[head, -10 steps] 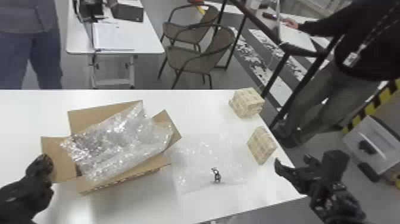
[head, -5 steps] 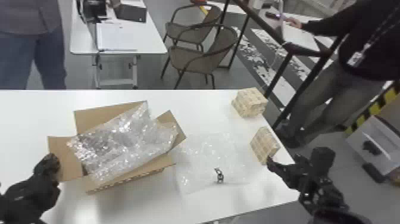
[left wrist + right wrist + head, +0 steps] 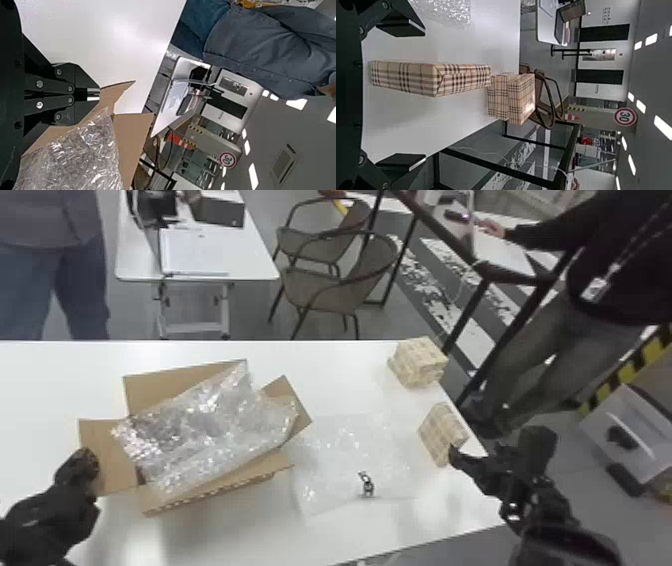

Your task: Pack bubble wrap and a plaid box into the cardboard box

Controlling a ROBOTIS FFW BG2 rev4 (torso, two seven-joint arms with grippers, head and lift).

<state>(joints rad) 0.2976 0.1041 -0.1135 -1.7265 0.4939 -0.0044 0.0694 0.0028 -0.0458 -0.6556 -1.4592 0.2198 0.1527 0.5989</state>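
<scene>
Resting on the white table [image 3: 330,372], the cardboard box [image 3: 112,450] bears bubble wrap [image 3: 205,425] across its opening. The left gripper [image 3: 87,465] is near it, fingers together; the right gripper [image 3: 495,445], fingers wide, is near the closer plaid box [image 3: 440,430] by the table's edge.

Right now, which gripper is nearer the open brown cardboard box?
Left: the left gripper is at the left flap of the cardboard box; the right gripper is off right, by a flat tan plaid box.

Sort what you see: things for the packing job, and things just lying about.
For the job:
cardboard box
bubble wrap, in it and on the table
plaid box nearest the right claw

Lying about:
chairs
far table
far plaid boxes, probably spare
</scene>
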